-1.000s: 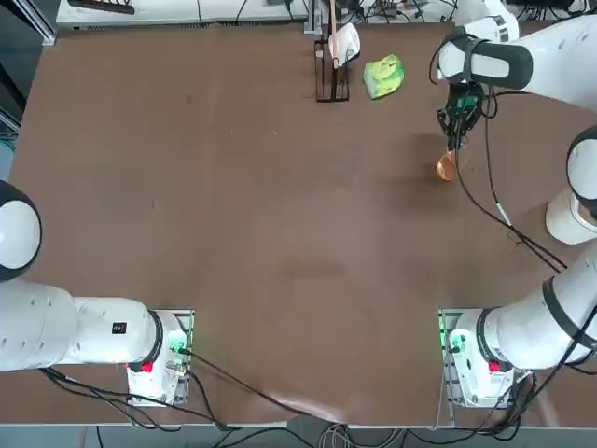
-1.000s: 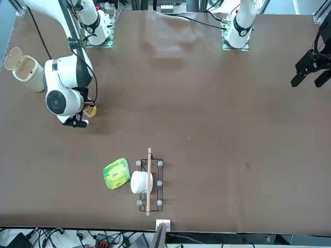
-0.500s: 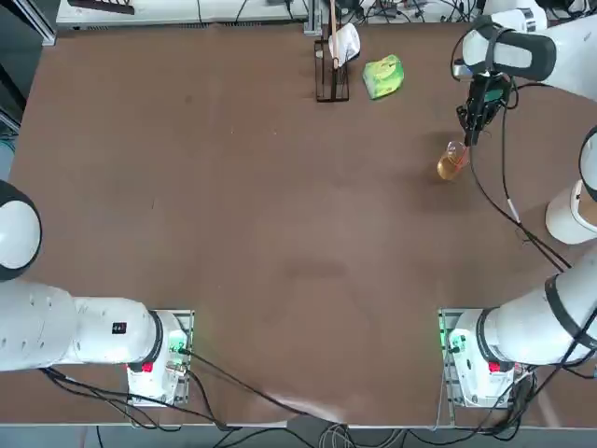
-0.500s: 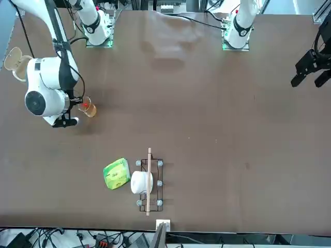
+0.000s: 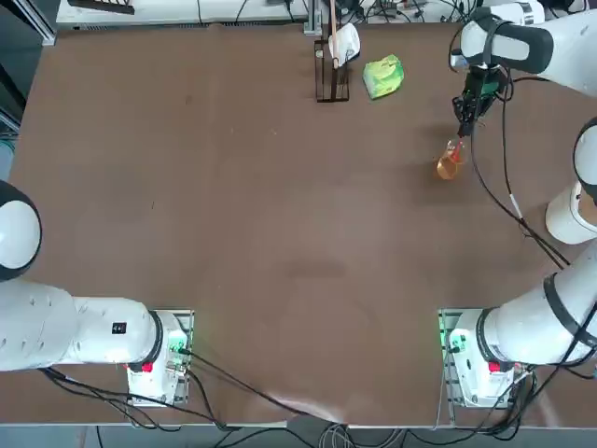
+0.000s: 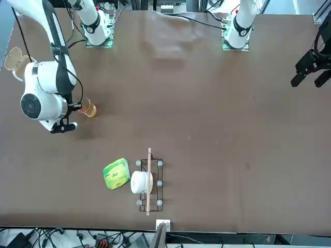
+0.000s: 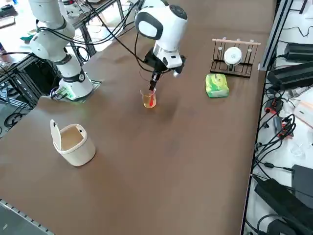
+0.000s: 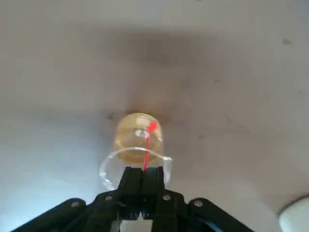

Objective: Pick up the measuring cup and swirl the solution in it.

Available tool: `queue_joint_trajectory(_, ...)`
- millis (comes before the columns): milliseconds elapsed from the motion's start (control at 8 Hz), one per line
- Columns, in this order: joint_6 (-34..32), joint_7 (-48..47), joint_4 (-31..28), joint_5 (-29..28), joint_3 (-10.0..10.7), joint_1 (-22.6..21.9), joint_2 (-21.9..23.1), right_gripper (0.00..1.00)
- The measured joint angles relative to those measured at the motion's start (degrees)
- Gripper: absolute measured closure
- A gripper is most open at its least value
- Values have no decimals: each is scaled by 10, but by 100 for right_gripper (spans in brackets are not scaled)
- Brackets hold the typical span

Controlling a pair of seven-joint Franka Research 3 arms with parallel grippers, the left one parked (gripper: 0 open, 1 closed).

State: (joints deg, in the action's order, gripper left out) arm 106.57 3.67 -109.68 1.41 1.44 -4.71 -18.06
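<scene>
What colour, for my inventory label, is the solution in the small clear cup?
Amber solution; right wrist view.

On the tabletop, the rack is by the far edge, somewhat right of its middle, with the cup in it and the rod along it. The packet is just right of the rack. Farther right and nearer, the measuring cup holds the solution and the stirrer's lower end; the right gripper is above. The bin lies nearer still, towards the right edge.
</scene>
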Motion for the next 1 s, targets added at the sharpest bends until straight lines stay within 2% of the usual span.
queue_joint_trajectory(250, -5, 0, 2, -15, -2, -1, -2, 98)
queue_joint_trajectory(625, -51, 1, 1, -15, -2, -1, 1, 98)
queue_joint_trajectory(1000, -59, 24, -12, -3, 2, 1, 15, 98)
